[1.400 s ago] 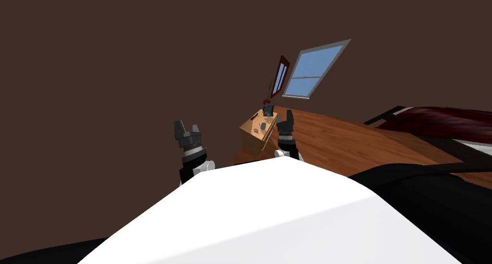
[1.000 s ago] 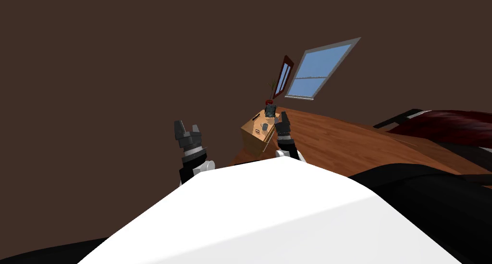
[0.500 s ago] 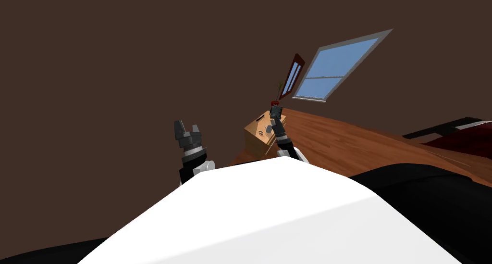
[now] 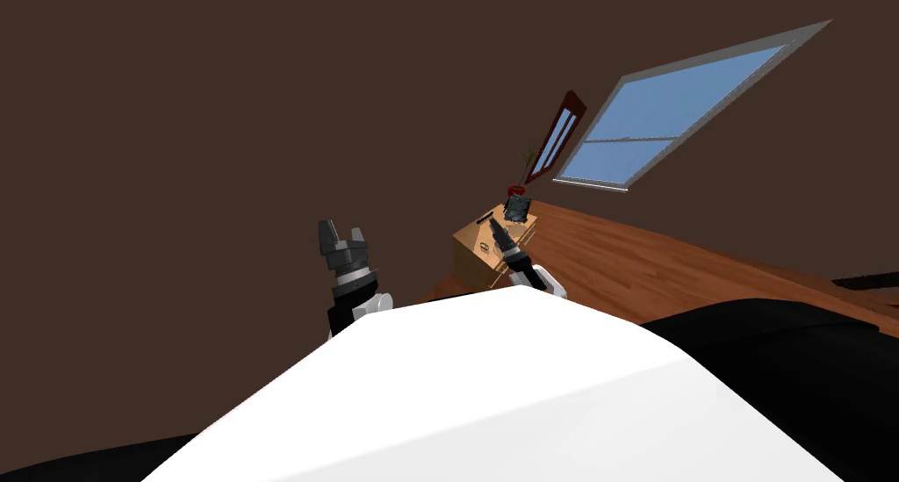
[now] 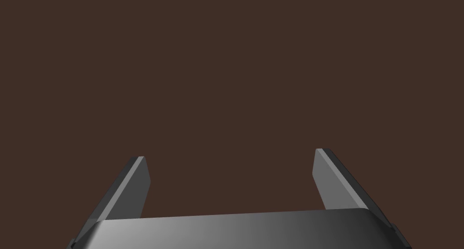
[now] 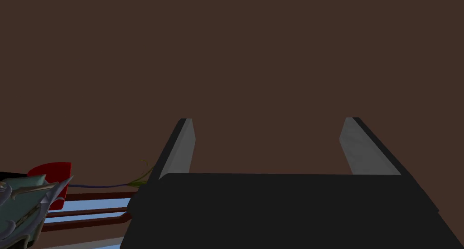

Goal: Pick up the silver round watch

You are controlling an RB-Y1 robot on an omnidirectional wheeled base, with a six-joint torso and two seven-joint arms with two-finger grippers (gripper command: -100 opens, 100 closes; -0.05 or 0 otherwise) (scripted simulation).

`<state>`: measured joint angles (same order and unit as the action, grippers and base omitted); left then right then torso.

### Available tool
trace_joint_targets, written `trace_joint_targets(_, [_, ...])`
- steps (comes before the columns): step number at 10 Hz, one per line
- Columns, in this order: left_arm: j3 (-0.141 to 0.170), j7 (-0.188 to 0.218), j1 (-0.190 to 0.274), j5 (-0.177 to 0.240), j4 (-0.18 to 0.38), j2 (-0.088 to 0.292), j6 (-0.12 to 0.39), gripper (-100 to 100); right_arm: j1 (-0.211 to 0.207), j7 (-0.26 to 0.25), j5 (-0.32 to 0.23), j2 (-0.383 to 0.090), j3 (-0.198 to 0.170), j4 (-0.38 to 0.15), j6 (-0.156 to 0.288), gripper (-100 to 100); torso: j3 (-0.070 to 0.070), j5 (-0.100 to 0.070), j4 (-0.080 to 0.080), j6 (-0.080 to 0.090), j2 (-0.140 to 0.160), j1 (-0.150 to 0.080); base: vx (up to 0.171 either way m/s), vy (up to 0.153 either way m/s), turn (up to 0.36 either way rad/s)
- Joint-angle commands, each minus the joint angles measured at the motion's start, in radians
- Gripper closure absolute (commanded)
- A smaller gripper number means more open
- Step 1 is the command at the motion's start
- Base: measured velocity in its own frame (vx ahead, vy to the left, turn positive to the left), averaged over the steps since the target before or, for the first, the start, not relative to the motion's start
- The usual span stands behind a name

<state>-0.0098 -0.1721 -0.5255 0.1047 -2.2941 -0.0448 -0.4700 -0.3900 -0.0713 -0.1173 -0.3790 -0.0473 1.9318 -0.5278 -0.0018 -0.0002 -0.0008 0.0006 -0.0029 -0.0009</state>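
Now right end effector (image 6: 267, 119) gapes at the nightstand (image 4: 470, 255); left end effector (image 5: 229, 153) gapes too.

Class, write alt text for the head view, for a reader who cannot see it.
The right gripper hangs over a small wooden cabinet whose top holds a few small things, beside a dark brown wall. The left gripper is raised and open, apart from the cabinet; a window shows above a wooden floor.

Light wooden bedside cabinet (image 4: 470, 255) with smooth faces, glossy reddish-brown plank wood floor (image 4: 632, 257), matt dark brown wall (image 4: 219, 108), left gripper (image 5: 229, 154) with smooth dull-grey fingers (image 5: 133, 187)
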Motion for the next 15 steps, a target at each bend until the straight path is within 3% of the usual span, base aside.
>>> trace_joint_targets(1, [0.0,0.0,0.0,0.0,0.0,0.0,0.0,0,0.015,-0.006,-0.015,-0.047,-0.009,-0.043,0.004,-100,0.0,0.0,0.0,0.0,0.0,0.0,0.021,-0.007,0.13])
trace_joint_targets(3, [0.0,0.0,0.0,0.0,0.0,0.0,0.0,0,0.029,-0.01,-0.028,-0.083,-0.017,-0.082,0.005,-100,0.0,0.0,0.0,-0.001,0.0,0.001,0.03,-0.008,0.184])
trace_joint_targets(6, [0.0,0.0,0.0,0.0,0.0,0.0,0.0,0,0.072,-0.025,-0.072,-0.184,-0.045,-0.19,0.01,-100,0.0,0.0,0.0,-0.001,0.0,0.001,0.027,-0.006,0.199])
trace_joint_targets(7, [0.0,0.0,0.0,0.0,0.0,0.0,0.0,0,0.072,-0.025,-0.072,-0.193,-0.045,-0.206,0.01,-100,0.0,0.0,0.0,-0.001,0.0,0.001,0.02,-0.007,0.09])
trace_joint_targets(11, [0.0,0.0,0.0,0.0,0.0,0.0,0.0,0,0.112,-0.042,-0.12,-0.306,-0.079,-0.328,0.017,-100,0.001,0.0,0.0,0.0,0.001,0.002,0.012,0.005,0.148])
trace_joint_targets(12, [0.0,0.0,0.0,0.0,0.0,0.0,0.0,0,0.112,-0.042,-0.12,-0.306,-0.079,-0.338,0.017,-100,0.001,0.0,0.0,0.0,0.001,0.002,0.005,0.003,0.078])
trace_joint_targets(15, [0.0,0.0,0.0,0.0,0.0,0.0,0.0,0,0.146,-0.06,-0.172,-0.401,-0.119,-0.453,0.026,-100,0.001,0.001,0.0,0.0,0.002,0.003,0.004,0.016,0.177])
